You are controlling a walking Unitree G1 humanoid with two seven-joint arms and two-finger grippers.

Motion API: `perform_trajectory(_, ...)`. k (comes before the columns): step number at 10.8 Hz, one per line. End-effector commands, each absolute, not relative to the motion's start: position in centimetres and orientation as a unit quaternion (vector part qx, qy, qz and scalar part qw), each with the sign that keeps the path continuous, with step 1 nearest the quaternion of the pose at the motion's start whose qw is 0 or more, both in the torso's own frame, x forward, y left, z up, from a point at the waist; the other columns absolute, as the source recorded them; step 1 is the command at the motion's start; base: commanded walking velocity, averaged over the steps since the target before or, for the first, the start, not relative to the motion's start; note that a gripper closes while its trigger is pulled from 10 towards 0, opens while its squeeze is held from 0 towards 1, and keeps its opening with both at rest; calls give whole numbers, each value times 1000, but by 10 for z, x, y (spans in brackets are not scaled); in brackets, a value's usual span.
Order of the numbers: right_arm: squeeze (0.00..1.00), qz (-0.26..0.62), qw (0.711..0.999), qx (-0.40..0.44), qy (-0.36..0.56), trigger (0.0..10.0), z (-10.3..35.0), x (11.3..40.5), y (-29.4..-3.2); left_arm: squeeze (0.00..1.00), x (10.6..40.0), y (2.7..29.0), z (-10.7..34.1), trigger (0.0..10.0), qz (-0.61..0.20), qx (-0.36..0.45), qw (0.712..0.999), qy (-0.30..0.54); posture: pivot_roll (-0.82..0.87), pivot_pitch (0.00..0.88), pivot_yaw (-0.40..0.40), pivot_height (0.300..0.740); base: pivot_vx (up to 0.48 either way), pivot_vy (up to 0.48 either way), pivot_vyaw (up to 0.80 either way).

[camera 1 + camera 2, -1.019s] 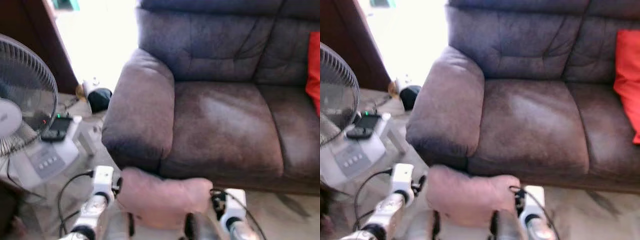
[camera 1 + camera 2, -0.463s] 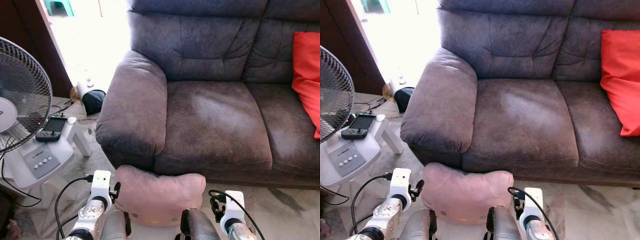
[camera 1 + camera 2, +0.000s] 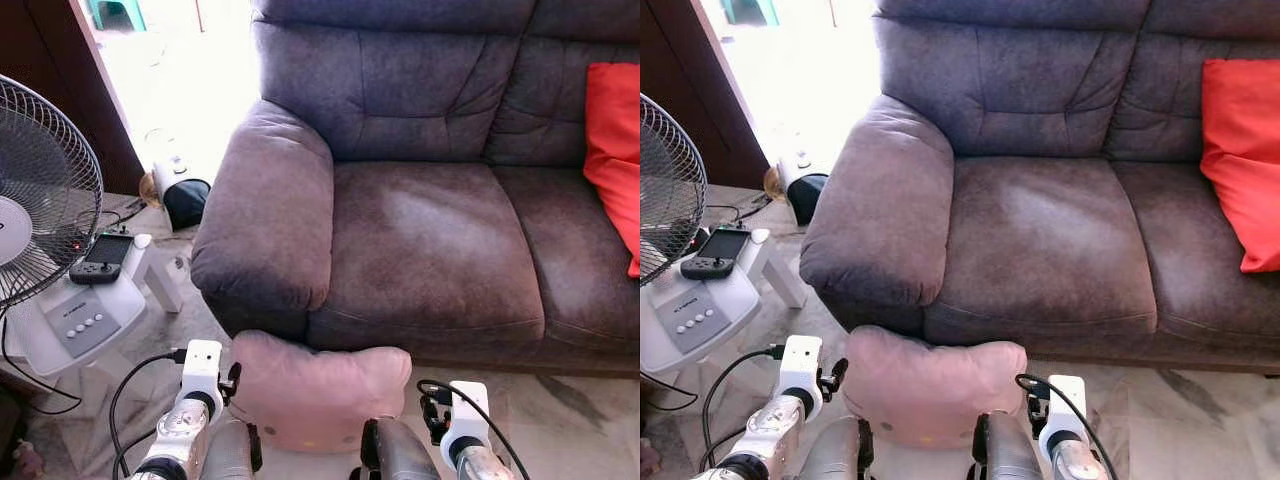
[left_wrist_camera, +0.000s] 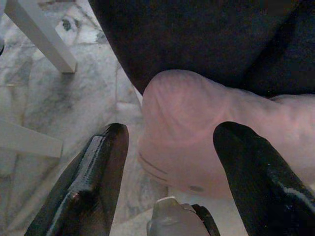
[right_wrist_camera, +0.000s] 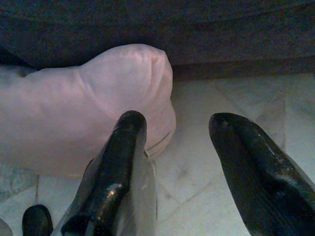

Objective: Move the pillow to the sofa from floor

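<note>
Soft pale-pink pillow [image 3: 318, 392], plump and creased, sits before the sofa [image 3: 430, 230]; left hand [image 4: 167, 184] and right hand [image 5: 182, 172] released beside it

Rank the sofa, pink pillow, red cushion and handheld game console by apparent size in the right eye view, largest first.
1. sofa
2. pink pillow, though nearness to the camera enlarges it
3. red cushion, cut off by the frame edge, so unsure against the pillow
4. handheld game console

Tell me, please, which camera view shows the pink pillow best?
The left eye view: the whole pillow shows, between both arms, before the sofa. The right eye view shows much the same. Each wrist view shows one end, beside that gripper's fingers.
</note>
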State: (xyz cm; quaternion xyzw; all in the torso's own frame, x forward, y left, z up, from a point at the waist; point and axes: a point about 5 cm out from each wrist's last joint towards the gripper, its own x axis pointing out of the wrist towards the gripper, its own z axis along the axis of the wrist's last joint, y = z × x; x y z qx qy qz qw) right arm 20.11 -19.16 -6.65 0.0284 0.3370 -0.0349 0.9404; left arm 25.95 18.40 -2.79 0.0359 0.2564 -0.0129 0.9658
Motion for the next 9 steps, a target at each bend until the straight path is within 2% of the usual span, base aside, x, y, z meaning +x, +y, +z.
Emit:
perform_trajectory(1, 0, -37, 937, 28, 346, 10000, -69, 197, -193, 0, 256, 186, -31, 10000, -8, 32, 964, 263, 107, 91, -44, 629, 0, 0, 0)
perform_trajectory(4, 0, -36, 937, 27, 346, 10000, -69, 198, -193, 0, 256, 186, -30, 10000, -8, 32, 964, 262, 106, 90, -43, 629, 0, 0, 0)
perform_trajectory(7, 0, -35, 937, 27, 346, 10000, -69, 198, -192, 0, 258, 186, -29, 10000, -6, 29, 966, 257, 107, 91, -43, 569, 0, 0, 0)
perform_trajectory(9, 0, -36, 941, 25, 336, 10000, -67, 199, -193, 0, 258, 187, -28, 10000, 0, 27, 968, 248, 106, 91, -43, 569, 0, 0, 0)
